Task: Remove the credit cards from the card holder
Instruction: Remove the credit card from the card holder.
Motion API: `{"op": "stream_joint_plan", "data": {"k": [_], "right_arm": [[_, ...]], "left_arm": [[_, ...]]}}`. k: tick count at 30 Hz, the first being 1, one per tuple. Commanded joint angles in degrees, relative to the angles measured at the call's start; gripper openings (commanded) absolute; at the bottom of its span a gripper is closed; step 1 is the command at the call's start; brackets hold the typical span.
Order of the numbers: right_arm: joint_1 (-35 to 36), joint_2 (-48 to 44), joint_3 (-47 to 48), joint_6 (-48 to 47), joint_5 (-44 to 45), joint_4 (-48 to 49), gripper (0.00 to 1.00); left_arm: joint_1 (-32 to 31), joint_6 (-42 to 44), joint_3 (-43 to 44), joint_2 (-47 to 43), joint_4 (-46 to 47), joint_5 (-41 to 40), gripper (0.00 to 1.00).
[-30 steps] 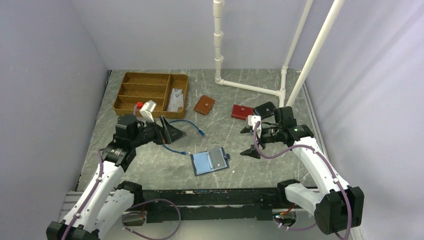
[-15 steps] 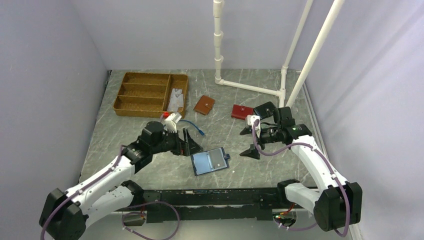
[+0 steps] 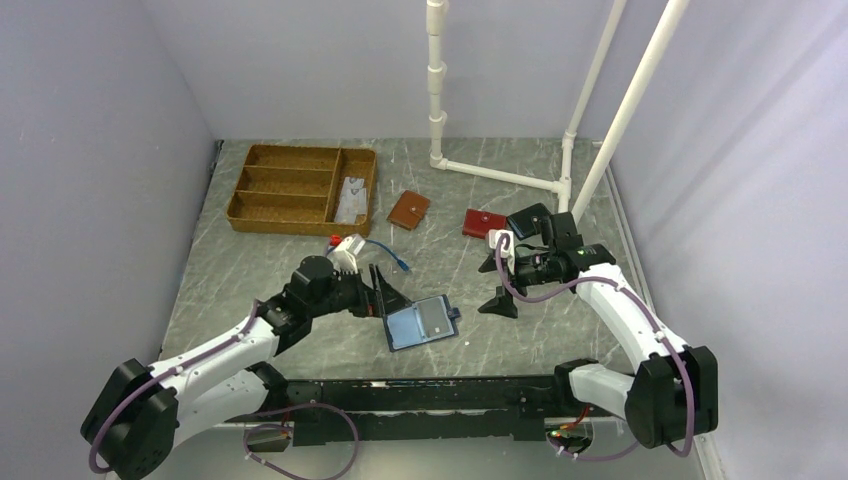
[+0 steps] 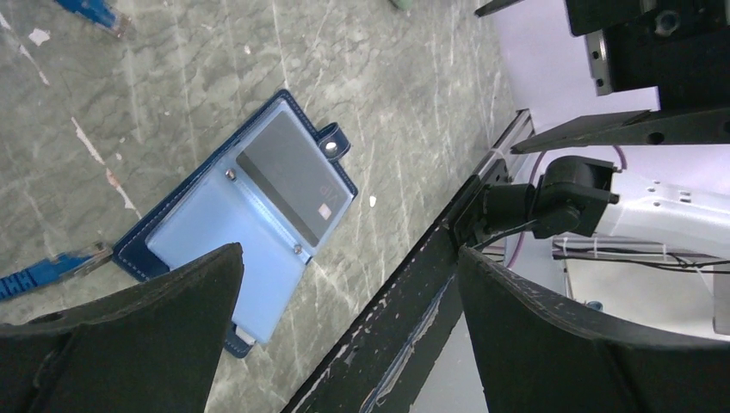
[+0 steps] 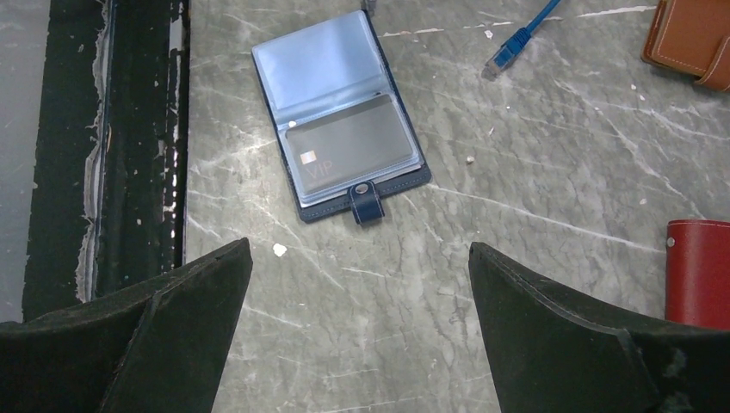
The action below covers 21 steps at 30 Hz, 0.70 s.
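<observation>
Both spread wide, empty: left gripper (image 3: 390,297) has swung right, just beside open holder (image 3: 420,322); right gripper (image 3: 495,285) waits; dark card (image 5: 353,142) seemingly still sleeved.

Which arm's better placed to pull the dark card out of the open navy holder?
Left, probably: the left gripper is open right beside the card holder, the dark card just past it. The right gripper, also open, stands farther off.

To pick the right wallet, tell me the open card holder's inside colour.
The card holder is light glossy blue inside, navy-edged; clearest in the right wrist view.
</observation>
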Motion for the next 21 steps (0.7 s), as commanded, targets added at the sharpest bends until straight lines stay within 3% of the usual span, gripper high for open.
{"op": "stream_joint_plan", "data": {"k": [1,21], "right_arm": [[0.2,0.5,-0.4,-0.3,-0.4,1.9,1.00],[4.4,4.9,-0.3,0.9,5.2,3.5,1.00]], "left_arm": [[-0.4,-2.1,-0.5,-0.1,6.6,-0.8,1.00],[-0.5,-8.1,-3.7,4.6,16.8,0.5,0.99]]}}
